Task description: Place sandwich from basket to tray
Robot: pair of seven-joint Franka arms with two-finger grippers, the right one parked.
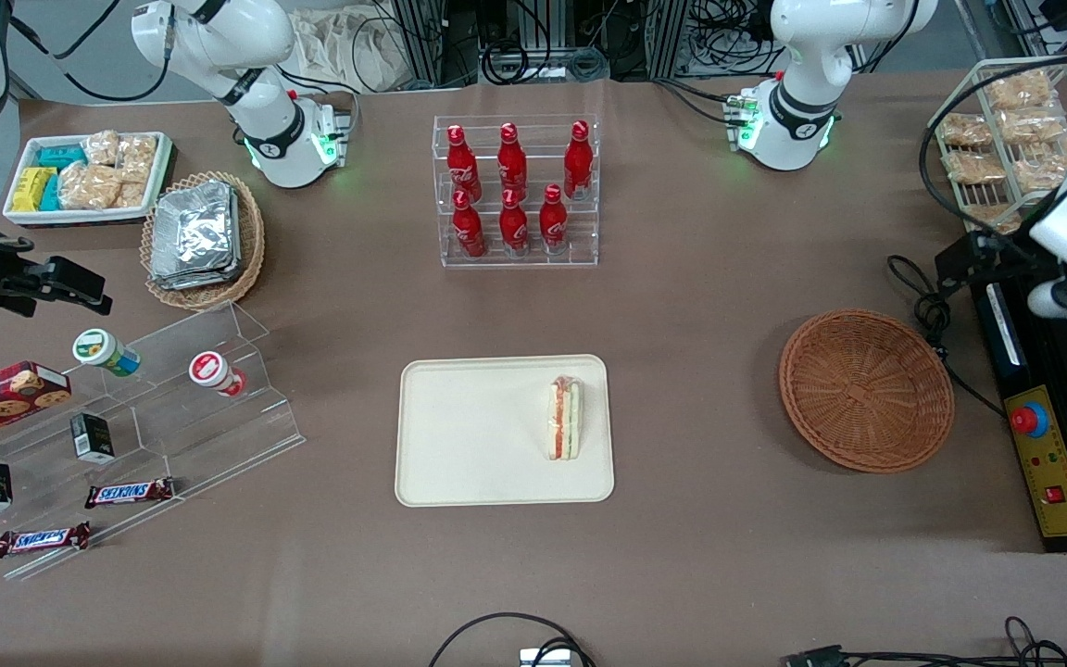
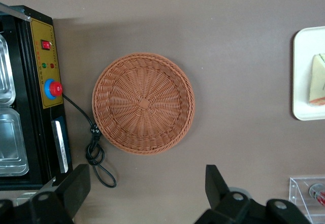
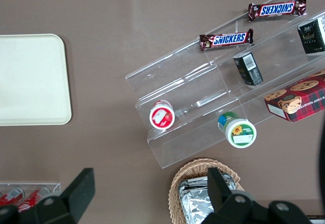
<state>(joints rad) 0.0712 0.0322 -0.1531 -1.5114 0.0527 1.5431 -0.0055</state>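
You are seeing the sandwich (image 1: 564,417) lying on the tray (image 1: 459,435), toward the tray's edge facing the basket (image 1: 865,389). The basket is sitting on the table beside the tray, toward the working arm's end. The gripper (image 2: 147,191) is hanging above the basket with its fingers spread apart, holding nothing

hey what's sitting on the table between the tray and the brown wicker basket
Nothing: the front view shows only bare table between the tray, holding the sandwich, and the basket. The open gripper hangs above the basket.
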